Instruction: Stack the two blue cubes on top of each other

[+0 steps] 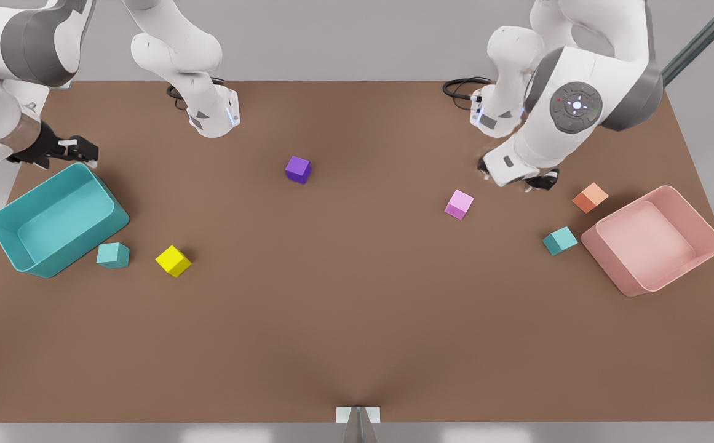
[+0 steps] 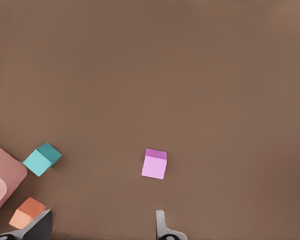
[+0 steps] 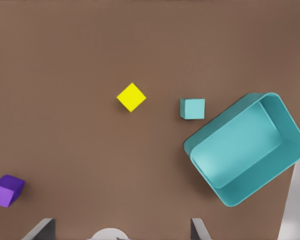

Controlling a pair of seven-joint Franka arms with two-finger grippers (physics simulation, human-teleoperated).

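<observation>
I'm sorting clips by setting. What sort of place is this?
Likely a simulated tabletop sorting bench, not a home. A bare brown table carries small coloured cubes, including two blue cubes, with a teal bin and a pink bin at opposite ends.

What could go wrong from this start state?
1. The two blue cubes lie far apart: one touches or nearly touches the teal bin, the other sits near the pink bin. A long carry risks a drop.
2. The bin wall may block the jaws of the right gripper.
3. The orange cube and pink cube flank the left gripper; it could pick wrong.
</observation>
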